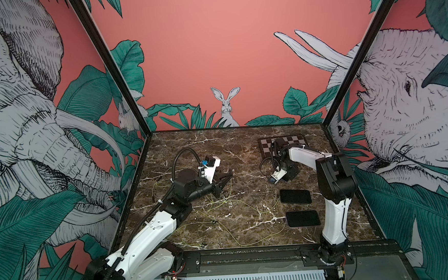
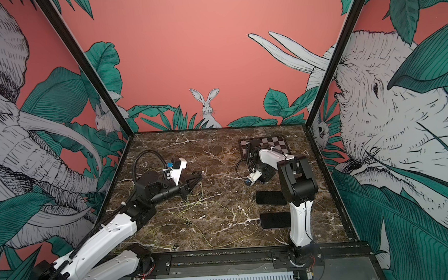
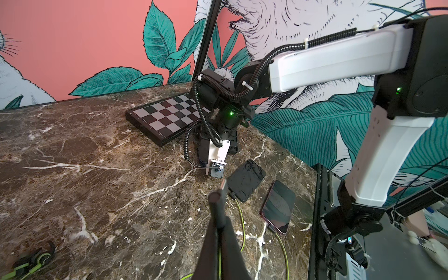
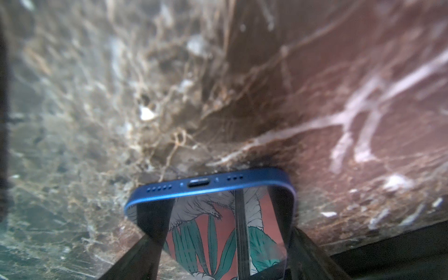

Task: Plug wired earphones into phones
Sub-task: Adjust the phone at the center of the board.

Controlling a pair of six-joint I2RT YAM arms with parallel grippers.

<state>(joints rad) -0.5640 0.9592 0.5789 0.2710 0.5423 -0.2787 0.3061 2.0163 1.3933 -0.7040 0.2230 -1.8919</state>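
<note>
Between the fingers of the right gripper sits a blue-edged phone, its end with the port and the speaker holes turned toward the wrist camera. The fingers stand wide on both sides of it, and I cannot tell if they press on its edges. This phone is low at the marble table, just in front of the checkerboard plate. Nearer to the front edge, a second phone and a third phone lie flat beside each other, and a yellow-green cord goes into the end of each. The left gripper is over the middle of the table, apart from all three phones. Its fingers are closed together on an earphone plug, which sticks out past the tips. More thin cords spread loose on the marble under and around this gripper, and dark earbuds lie on the table near it.
</note>
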